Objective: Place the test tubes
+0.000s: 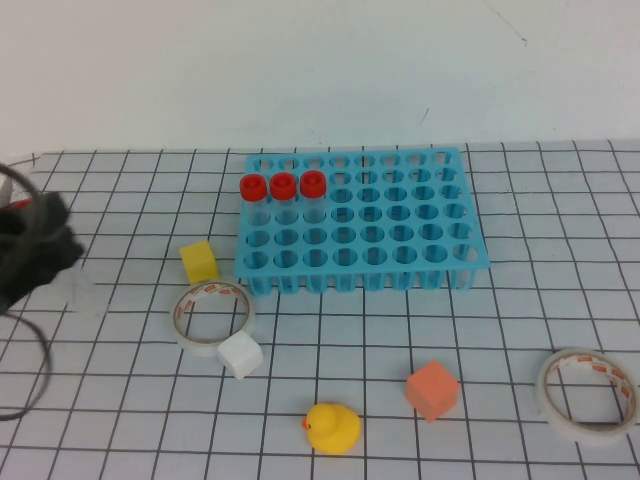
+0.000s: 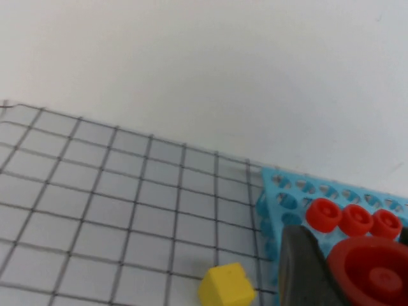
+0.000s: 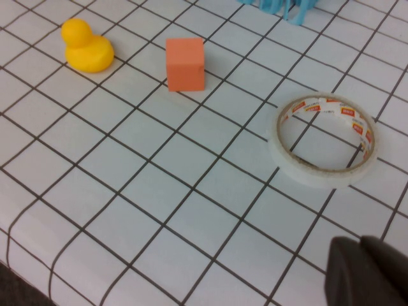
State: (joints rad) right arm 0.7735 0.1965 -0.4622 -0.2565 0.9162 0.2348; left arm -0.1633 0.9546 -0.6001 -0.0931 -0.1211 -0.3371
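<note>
We find the rack (image 1: 400, 215) well right of the left gripper (image 1: 55, 270), the nearer arm, with three tubes (image 1: 284, 190) seated at its far left. The left jaws stand part-closed round a fourth tube (image 2: 376, 271), tilted, cap wristward. The right gripper (image 3: 366, 274) hangs closed, empty, near tape (image 3: 322, 140).

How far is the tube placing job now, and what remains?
Done: three red-capped tubes stand in the blue rack. In hand: the left gripper, at the left edge of the table, has its jaws closed on a fourth tube. Left: setting that tube into the rack. The right gripper, shut, hangs near the right tape roll.
</note>
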